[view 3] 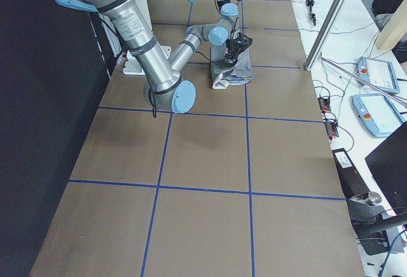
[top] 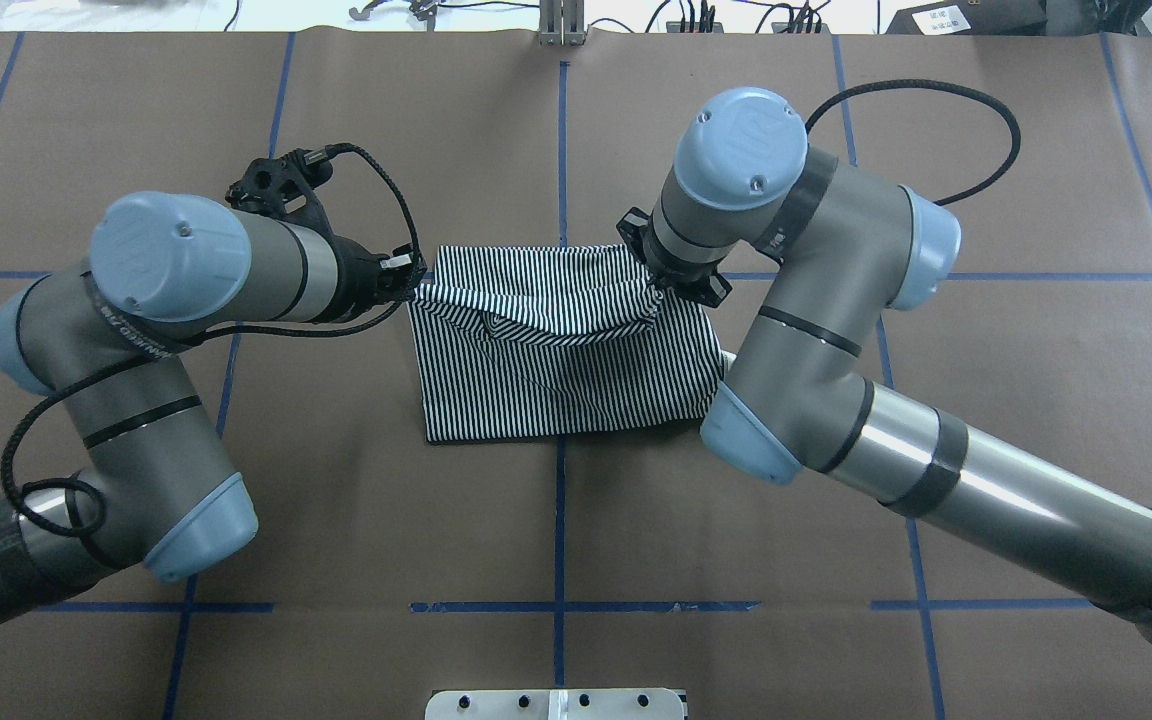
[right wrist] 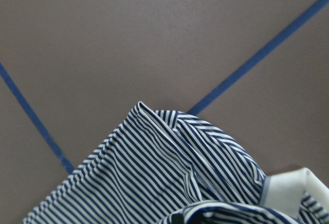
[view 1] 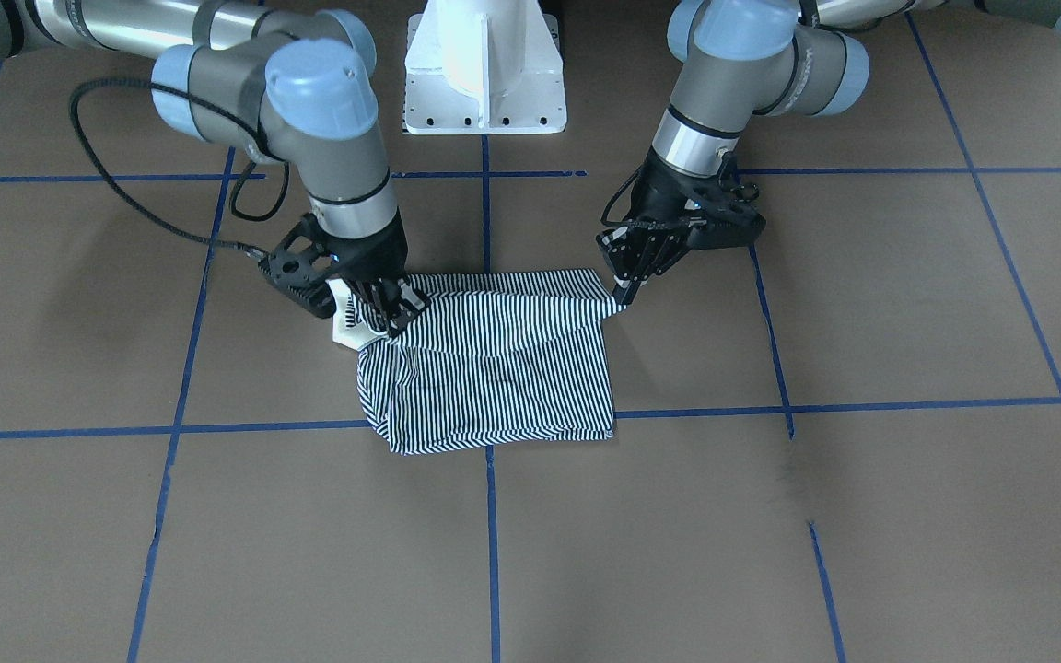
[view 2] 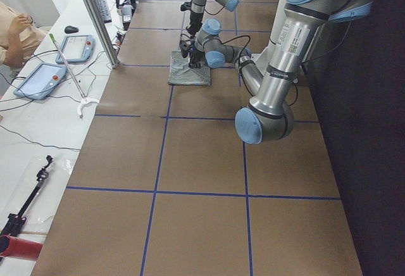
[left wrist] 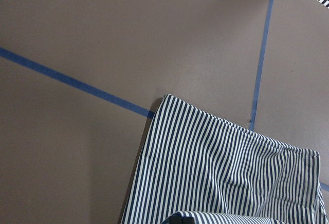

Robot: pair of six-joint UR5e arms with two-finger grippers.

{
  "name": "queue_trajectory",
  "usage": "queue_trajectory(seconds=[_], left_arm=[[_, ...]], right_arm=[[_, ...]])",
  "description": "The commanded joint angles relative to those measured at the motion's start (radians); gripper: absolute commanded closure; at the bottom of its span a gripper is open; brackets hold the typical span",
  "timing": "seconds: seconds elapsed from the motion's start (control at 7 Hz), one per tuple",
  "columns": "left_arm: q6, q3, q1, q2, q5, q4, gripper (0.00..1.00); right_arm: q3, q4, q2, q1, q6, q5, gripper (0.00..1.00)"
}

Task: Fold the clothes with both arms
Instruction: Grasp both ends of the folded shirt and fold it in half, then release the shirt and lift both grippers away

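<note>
Navy-and-white striped cloth was the whole concern at this moment. The polo shirt [view 1: 494, 378] lay partly folded on the brown table [view 1: 862, 322], over a crossing of blue tape lines [view 1: 705, 412], with one long edge raised and stretched between the two grippers. The left gripper [view 1: 624, 293] had its fingers pressed together on only the very tip of a corner. The right gripper [view 1: 392, 313] was clamped on bunched fabric just beside the cream collar [view 1: 346, 330], which stuck out from under it.

I judged the left hold to be the weaker one. So little cloth sat between those fingers that a pull along the edge, or a quick lift, could draw the corner out. Then this side would drop and the fold would turn crooked. In the overhead view the raised edge sagged in the middle, so if the arms came closer together while carrying it, the slack could land as a wrinkle or a doubled pleat. On the right side the bunch probably held more than one layer. Moving it could drag the lower layers over the table and spoil the neat rectangle. Unequal speed of the two arms would skew the edge as well.
</note>
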Motion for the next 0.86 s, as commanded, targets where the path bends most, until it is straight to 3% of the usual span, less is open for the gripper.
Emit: queue_trajectory(seconds=[0.0,0.14,0.29,0.57,0.71], left_arm=[[0.057,0.327,-0.047,-0.079,0.006,-0.271,1.0],[0.126,0.474,-0.082,-0.168,0.008,-0.317,0.64],[0.124,0.474,-0.103,-0.175,0.005,-0.325,0.5],[0.122,0.366,-0.112,-0.152,-0.004,-0.316,0.5],[0.109,0.301,-0.095,-0.132,-0.004,-0.301,0.58]], right_arm=[[-0.332,0.144,0.128,0.073,-0.064,0.074,0.01],[-0.446,0.271,0.151,0.1,-0.091,0.087,0.0],[-0.445,0.276,0.15,0.142,-0.129,0.149,0.0],[-0.427,0.28,0.148,0.145,-0.133,0.154,0.0],[-0.364,0.28,0.119,0.14,-0.125,0.154,0.0]])
